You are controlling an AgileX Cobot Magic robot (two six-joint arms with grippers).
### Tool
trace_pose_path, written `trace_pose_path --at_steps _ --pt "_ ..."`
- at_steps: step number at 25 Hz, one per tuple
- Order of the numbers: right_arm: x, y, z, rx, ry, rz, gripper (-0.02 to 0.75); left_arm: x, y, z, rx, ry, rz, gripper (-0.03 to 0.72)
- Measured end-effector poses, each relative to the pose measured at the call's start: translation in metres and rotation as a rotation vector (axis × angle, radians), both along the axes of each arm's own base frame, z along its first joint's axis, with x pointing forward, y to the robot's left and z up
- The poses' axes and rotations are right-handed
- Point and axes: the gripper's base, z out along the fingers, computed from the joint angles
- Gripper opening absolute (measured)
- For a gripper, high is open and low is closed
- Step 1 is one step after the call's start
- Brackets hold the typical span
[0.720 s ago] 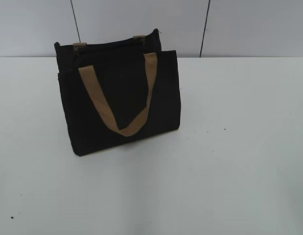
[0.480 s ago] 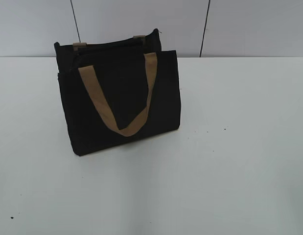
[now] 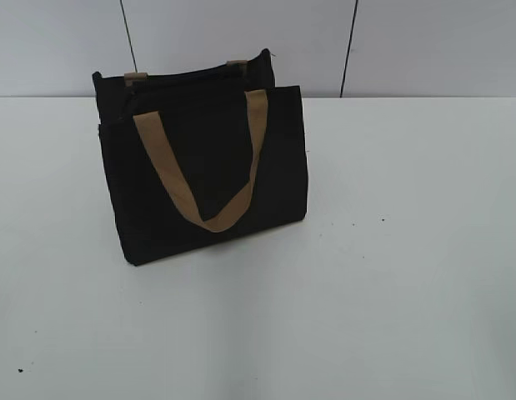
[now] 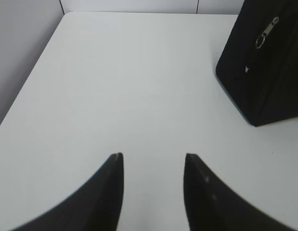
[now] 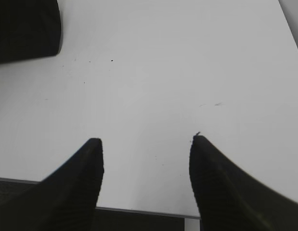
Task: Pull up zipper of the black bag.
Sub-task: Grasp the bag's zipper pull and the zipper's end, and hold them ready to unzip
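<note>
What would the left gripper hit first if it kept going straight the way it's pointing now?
Probably nothing but bare white table. The open left gripper points past the black bag, which sits off to its right with the zipper pull visible; depth is unclear.

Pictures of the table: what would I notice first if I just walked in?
You'd spot the black bag first, standing upright on the white table, left of the middle, with a tan strap looping down its front. In the left wrist view a shiny zipper pull hangs on the bag's side. Both grippers, left gripper and right gripper, are open over bare table.

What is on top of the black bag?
On the black bag, two tan strap ends show at the top rim. The zipper pull shows only on its side; the top opening is hidden.
</note>
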Motion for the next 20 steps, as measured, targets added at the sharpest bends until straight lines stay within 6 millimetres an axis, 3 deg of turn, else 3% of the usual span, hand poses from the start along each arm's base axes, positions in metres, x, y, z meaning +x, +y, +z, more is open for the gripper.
trace_pose_path --at_steps 15,18,20 --pt "0.0 0.0 0.0 0.0 0.0 0.0 0.44 0.0 -0.0001 0.0 -0.001 0.0 -0.001 0.251" --pt "0.0 0.0 0.0 0.0 0.0 0.0 0.44 0.0 -0.0001 0.0 -0.001 0.0 -0.001 0.26" --pt "0.0 0.0 0.0 0.0 0.0 0.0 0.44 0.0 -0.0001 0.0001 -0.001 -0.001 -0.001 0.307"
